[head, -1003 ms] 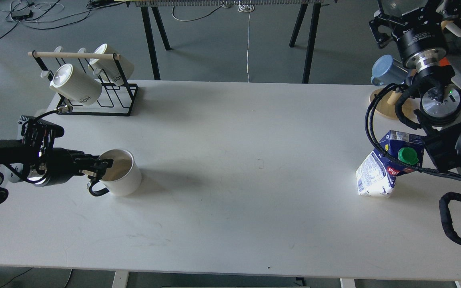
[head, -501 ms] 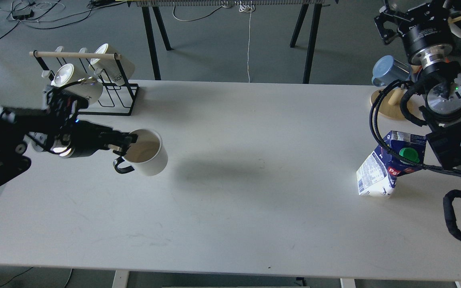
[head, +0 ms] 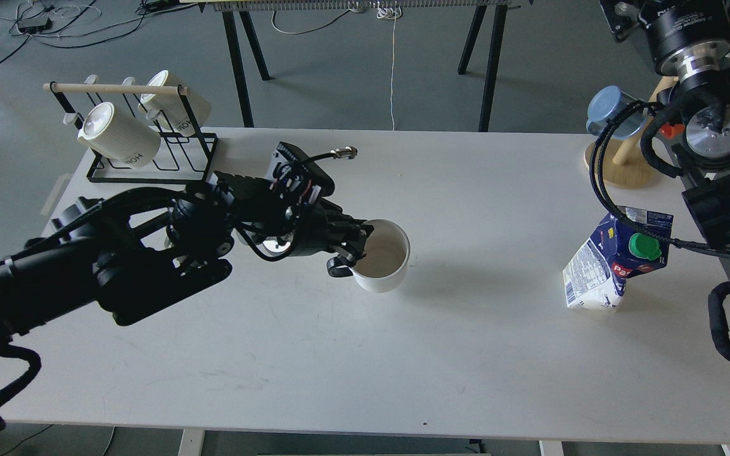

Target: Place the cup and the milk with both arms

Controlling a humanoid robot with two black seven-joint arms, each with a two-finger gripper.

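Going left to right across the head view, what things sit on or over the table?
Black wire rack holding two white mugs → left end effector → white cup it grips by the rim → milk carton. The blue cup overlaps the carton's span, so it is left out.

Near the middle of your table (head: 365,354) the mug is held in the air (head: 383,263), its handle turned toward the left edge. The left gripper (head: 357,244) reaches in from the left edge, its fingers (head: 347,229) at the mug's near rim. By the right edge stands the milk carton (head: 606,269), upright. At the far left corner you have the mug rack (head: 149,149) with two mugs hanging on it. At the far right corner, a wooden stand (head: 621,166) carries a cup (head: 609,111).
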